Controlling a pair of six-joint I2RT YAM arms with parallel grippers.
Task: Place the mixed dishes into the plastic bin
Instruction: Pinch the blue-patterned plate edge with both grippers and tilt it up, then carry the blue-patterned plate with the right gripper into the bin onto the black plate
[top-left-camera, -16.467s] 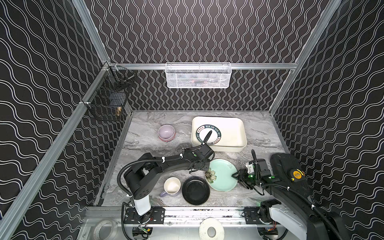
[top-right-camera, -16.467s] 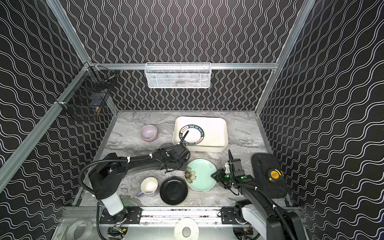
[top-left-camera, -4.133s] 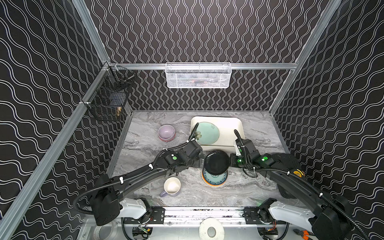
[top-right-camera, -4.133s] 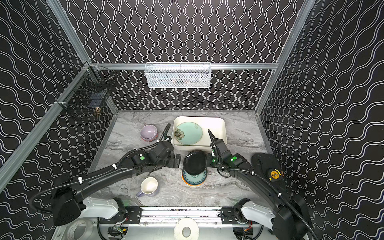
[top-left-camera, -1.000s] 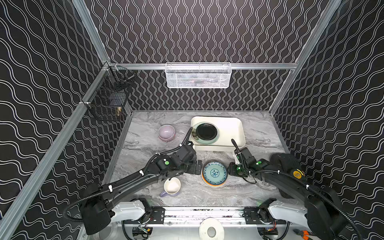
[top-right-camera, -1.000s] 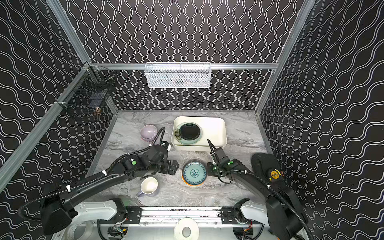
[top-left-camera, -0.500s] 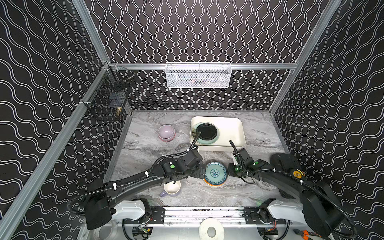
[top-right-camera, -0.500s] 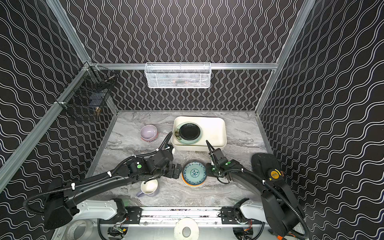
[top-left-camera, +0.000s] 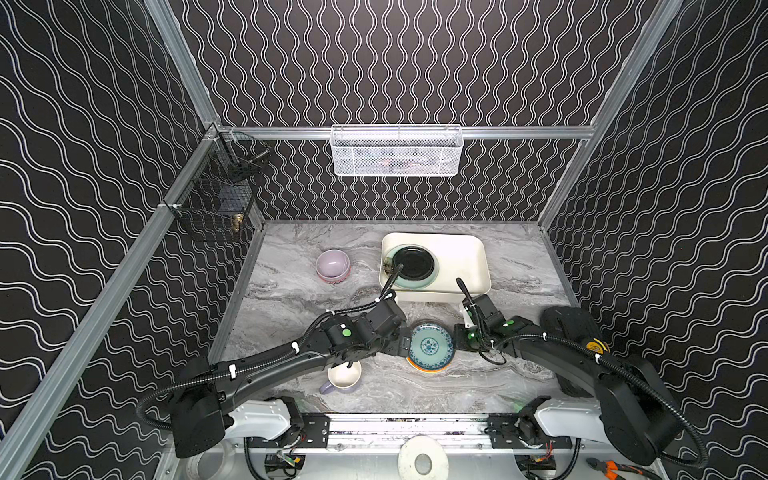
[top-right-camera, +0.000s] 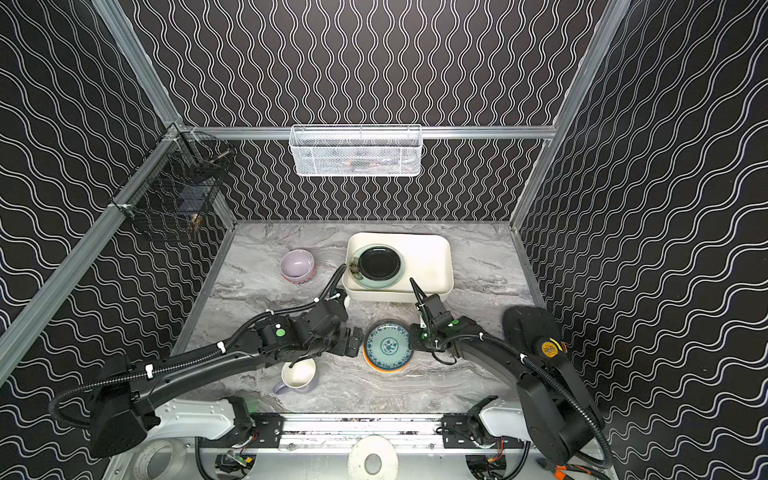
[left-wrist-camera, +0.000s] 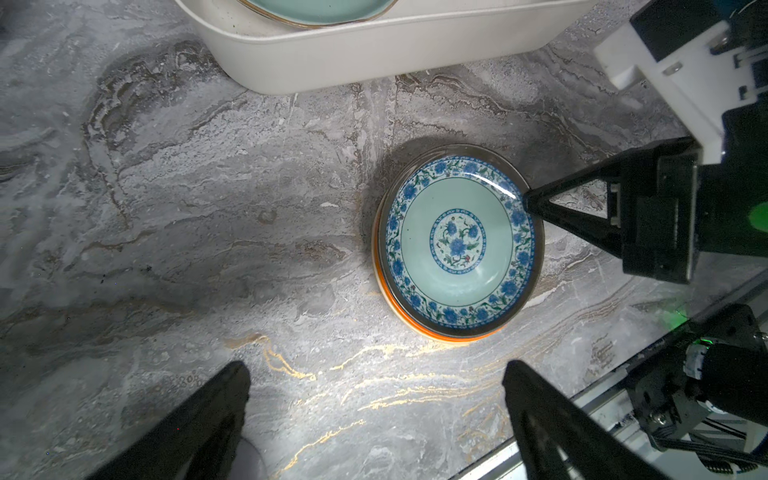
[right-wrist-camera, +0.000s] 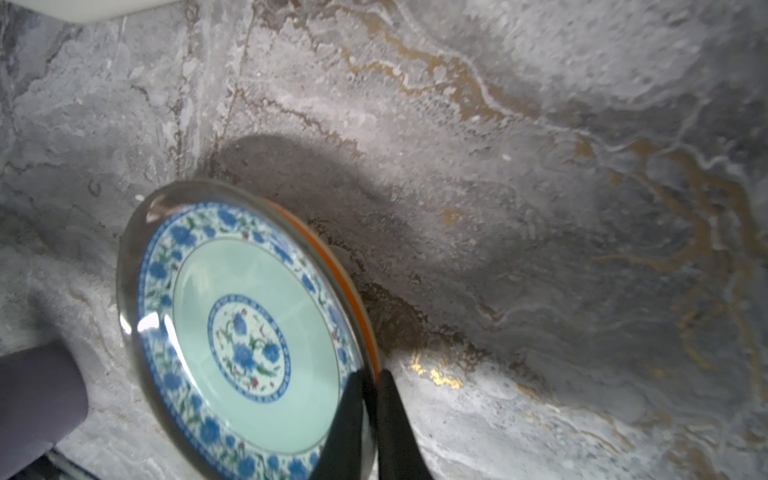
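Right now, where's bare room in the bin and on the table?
Free: right half of the plastic bin, beside black plate stack; table between lilac bowl and bin; table right of bin. Crowded: front centre, left gripper and right gripper flanking teal plate, mug nearby.

right gripper (right-wrist-camera: 373, 377) fingers closed tight on near rim of teal plate (right-wrist-camera: 245, 336), orange plate (right-wrist-camera: 332, 259) edge showing under it right at the fingertips, grey marble tabletop (right-wrist-camera: 540, 187) ahead, lavender mug (right-wrist-camera: 37, 399) blurred beyond the plate
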